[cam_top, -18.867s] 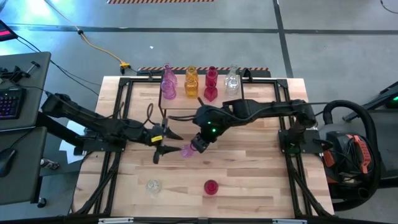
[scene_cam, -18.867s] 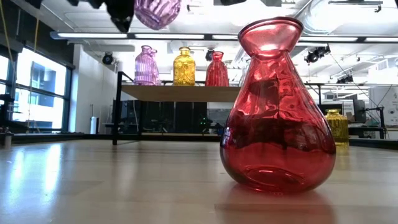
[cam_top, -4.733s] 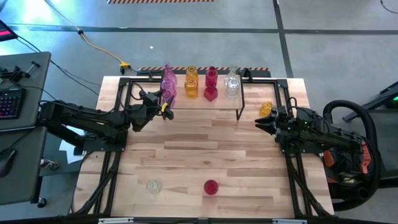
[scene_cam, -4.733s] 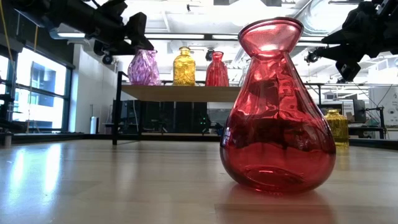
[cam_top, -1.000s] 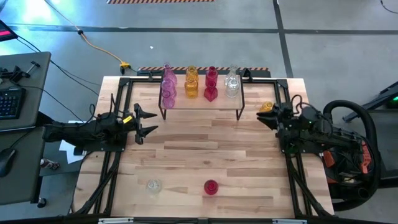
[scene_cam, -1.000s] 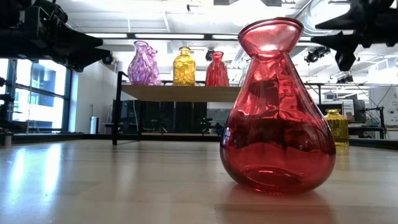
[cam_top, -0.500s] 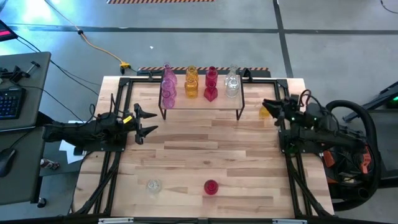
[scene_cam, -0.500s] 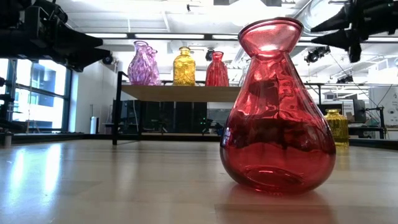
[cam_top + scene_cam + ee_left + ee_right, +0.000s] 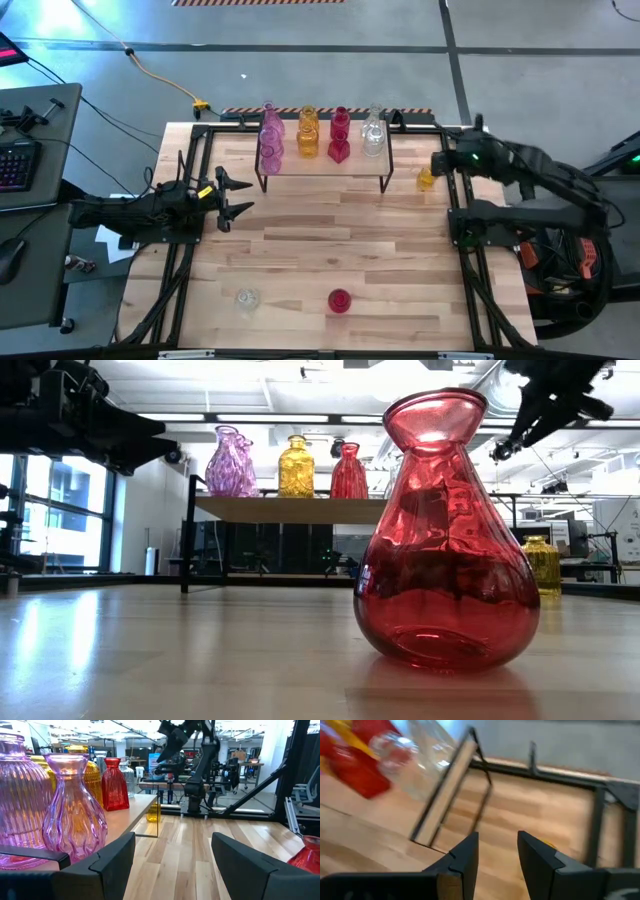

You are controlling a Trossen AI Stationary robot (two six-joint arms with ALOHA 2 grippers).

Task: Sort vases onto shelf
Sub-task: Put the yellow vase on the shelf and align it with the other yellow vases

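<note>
The shelf (image 9: 322,158) stands at the table's far middle and carries pink (image 9: 270,135), amber (image 9: 307,132), red (image 9: 339,135) and clear (image 9: 373,132) vases. On the tabletop, a small amber vase (image 9: 426,178) stands on its base right of the shelf. A red vase (image 9: 339,300) and a clear vase (image 9: 246,298) stand near the near edge. My right gripper (image 9: 440,160) hovers open, raised, just beyond the amber vase. My left gripper (image 9: 236,196) waits open at the table's left, facing the shelf (image 9: 142,805).
The red vase (image 9: 445,540) fills the low view, with the shelf (image 9: 290,508) and the amber vase (image 9: 540,565) behind it. Black frame rails run along the table's left, right and far sides. Bare wood lies between the shelf and the near vases.
My right gripper has come over from the table's middle, dropped slightly and tipped to slant downward. The amber vase stays where it was. The left arm has pulled back and its gripper has opened wider.
</note>
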